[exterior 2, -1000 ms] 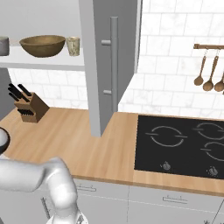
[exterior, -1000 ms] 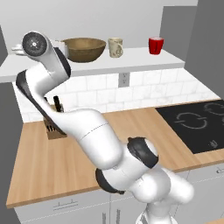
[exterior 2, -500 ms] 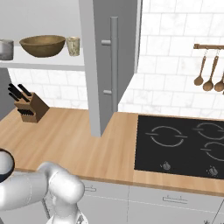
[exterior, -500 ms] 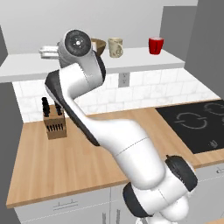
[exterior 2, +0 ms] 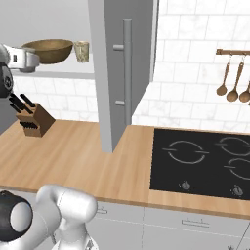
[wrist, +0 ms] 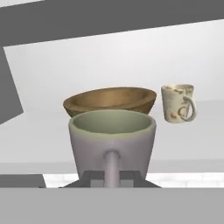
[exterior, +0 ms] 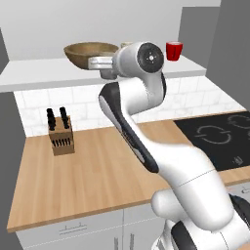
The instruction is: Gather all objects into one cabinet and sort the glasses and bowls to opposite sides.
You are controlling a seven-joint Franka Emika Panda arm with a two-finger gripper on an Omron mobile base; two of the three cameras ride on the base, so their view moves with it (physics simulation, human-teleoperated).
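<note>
My gripper (wrist: 112, 169) is shut on the small grey cup (wrist: 112, 135), its handle running up its near wall. I hold the cup upright at shelf height, just in front of the wide brown wooden bowl (wrist: 109, 101). The cream handled mug (wrist: 178, 103) stands right of the bowl on the white shelf (wrist: 39, 144). From the left base view my hand (exterior: 100, 63) reaches in beside the bowl (exterior: 90, 52), and the red cup (exterior: 174, 50) stands further right on the same shelf. The right base view has the bowl (exterior 2: 49, 50) and mug (exterior 2: 81, 51) left of the open grey cabinet door (exterior 2: 124, 73).
A knife block (exterior: 61, 137) stands on the wooden counter (exterior: 97, 176) under the shelf. A black cooktop (exterior 2: 205, 161) lies to the right, with wooden utensils (exterior 2: 234, 78) hanging on the tiled wall above it. The open door juts out over the counter.
My arm has swung to the right along the shelf, carrying the grey cup closer to the wooden bowl. The bowl, mug and red cup have stayed put.
</note>
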